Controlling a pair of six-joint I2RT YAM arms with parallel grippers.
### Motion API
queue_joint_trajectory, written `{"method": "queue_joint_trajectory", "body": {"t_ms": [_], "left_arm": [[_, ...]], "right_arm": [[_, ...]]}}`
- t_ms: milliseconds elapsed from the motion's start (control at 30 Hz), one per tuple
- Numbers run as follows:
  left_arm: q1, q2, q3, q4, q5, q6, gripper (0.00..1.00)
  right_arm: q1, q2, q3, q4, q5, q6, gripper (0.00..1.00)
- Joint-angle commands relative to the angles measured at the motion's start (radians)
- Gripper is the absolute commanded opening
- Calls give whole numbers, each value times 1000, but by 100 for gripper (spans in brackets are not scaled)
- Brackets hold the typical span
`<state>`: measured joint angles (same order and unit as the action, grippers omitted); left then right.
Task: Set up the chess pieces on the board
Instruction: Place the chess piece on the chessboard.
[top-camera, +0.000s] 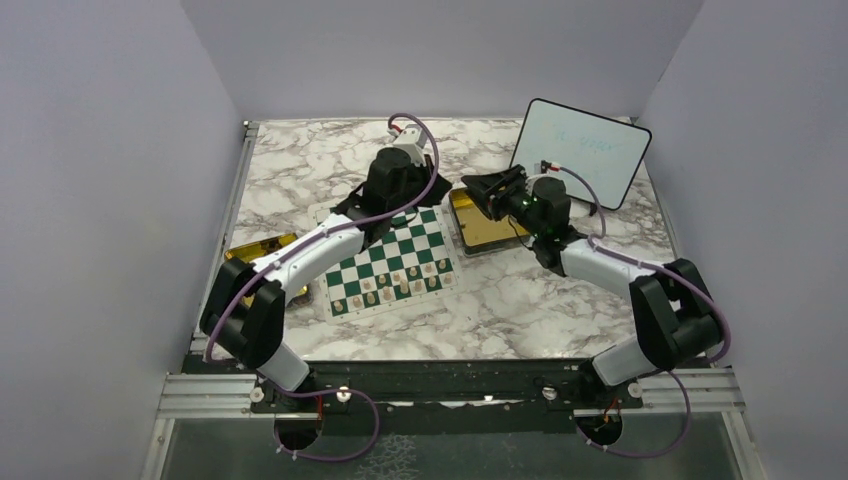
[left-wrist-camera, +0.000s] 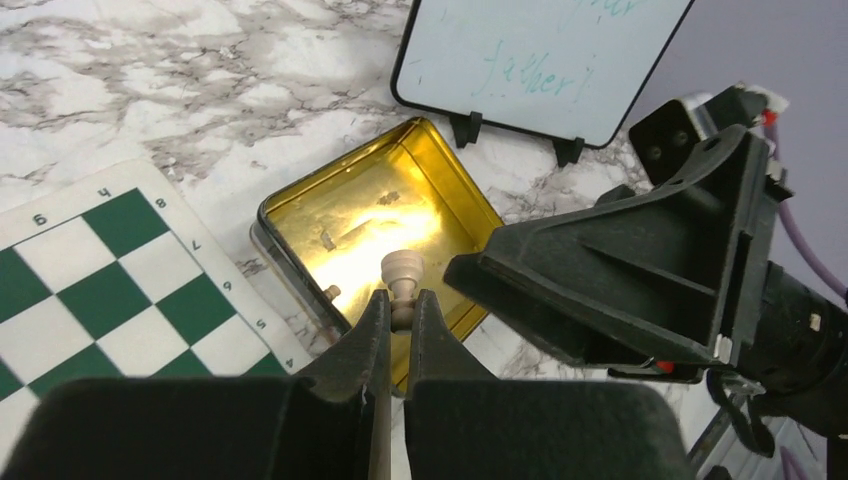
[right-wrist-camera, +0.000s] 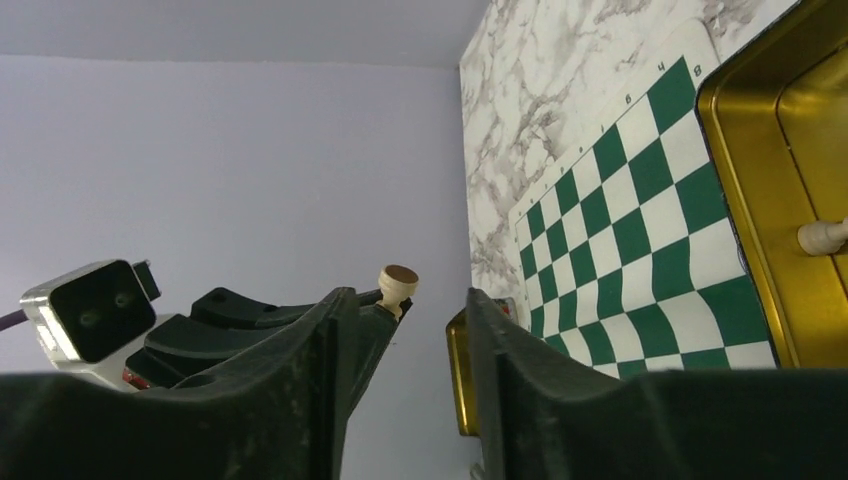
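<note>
The left claw (left-wrist-camera: 398, 302) pinches a small cream chess piece (left-wrist-camera: 403, 268) by its narrow stem, flared end outward, above the gold tin (left-wrist-camera: 330, 215) beside the board (left-wrist-camera: 110, 260). The right claw (right-wrist-camera: 406, 312) gapes wide, holding nothing, near the tin. Only the right wrist view shows the flared end's brown flat face. Only the top view shows other pieces (top-camera: 385, 285) standing on the board.
</note>
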<state>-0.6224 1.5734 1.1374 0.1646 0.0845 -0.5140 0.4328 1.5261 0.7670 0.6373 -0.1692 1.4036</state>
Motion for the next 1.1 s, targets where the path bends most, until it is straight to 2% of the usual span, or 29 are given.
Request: {"method": "queue_joint_trajectory", "body": {"t_ms": [0,100,233,333,367,400,433,633,833,1067], "left_arm": [[12,-97,50,-230,76,82,0],[23,-143,82,-390,73,134,0],[67,-194,128,-633,78,208,0],[128,-239,127,-780,85,219,0],[154,-253,125,-822,90,219,0],[176,-267,118,-861,92,222,0],[194,-279,111,-893,92,223,0],[248,-278,59,-1056,39,171,0],[266,-229,17,-1107,43,130,0],[283,-156,5,-1165,-13,155,0]], "right_arm": [[6,-100,-40,-57,17,-135,51],[6,-162,-74,-65,-5,-266,58],[6,-230,-83,-171,-66,-438,70],[6,-286,-116,-221,-101,-547,74],[6,-305,-124,-237,-110,-578,80],[6,-325,-132,-257,-119,-610,95],[6,-345,-136,-281,-121,-646,99],[6,-446,-142,-401,-105,-764,100],[6,-459,-176,-408,-133,-781,100],[6,-462,-198,-402,-145,-773,100]]}}
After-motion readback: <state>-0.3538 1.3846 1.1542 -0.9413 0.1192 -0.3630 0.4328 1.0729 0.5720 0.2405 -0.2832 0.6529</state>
